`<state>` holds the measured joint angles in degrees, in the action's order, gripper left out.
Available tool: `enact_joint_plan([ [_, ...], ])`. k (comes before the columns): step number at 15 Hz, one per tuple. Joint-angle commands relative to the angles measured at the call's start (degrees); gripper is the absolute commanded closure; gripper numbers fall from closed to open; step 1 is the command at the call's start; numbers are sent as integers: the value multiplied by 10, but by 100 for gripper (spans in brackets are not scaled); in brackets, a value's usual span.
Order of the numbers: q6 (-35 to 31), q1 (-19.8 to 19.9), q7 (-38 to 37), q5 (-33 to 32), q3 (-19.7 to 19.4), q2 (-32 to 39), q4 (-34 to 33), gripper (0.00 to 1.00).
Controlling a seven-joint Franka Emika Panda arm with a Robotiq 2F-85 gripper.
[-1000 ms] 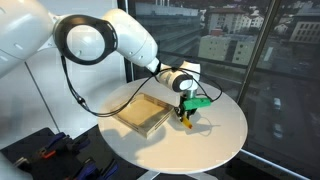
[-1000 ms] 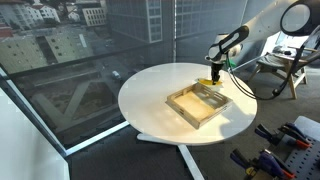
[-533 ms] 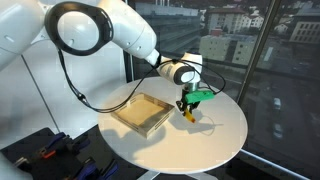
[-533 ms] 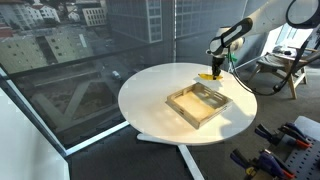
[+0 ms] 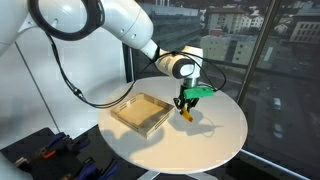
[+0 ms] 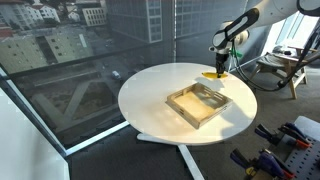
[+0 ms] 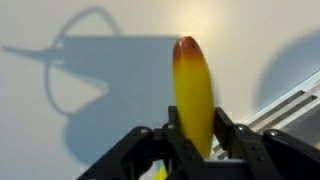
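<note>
grip first: my gripper point(image 7: 192, 136) is pinched shut on a yellow banana point(image 7: 190, 85), a finger pressed to each side, its reddish tip pointing away from me in the wrist view. in both exterior views i hold it low over the white round table point(image 5: 215, 135), just beside the wooden tray point(image 5: 140, 113).

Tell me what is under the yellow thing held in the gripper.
Under the yellow thing lies white table, darkened by the arm's shadow; a tray edge sits beside it. The gripper covers its lower end.
</note>
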<state>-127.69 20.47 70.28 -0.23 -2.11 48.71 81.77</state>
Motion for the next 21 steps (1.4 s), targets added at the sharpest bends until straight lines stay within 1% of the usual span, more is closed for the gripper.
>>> enact_joint_plan([
  [1,8,-3,-6,-11,-5,-53,54,86],
  [5,16,-10,-11,-14,-8,-84,84,86],
  [12,58,-28,-6,-24,-9,-119,118,85],
  [21,47,-60,-10,-39,-5,-145,170,86],
])
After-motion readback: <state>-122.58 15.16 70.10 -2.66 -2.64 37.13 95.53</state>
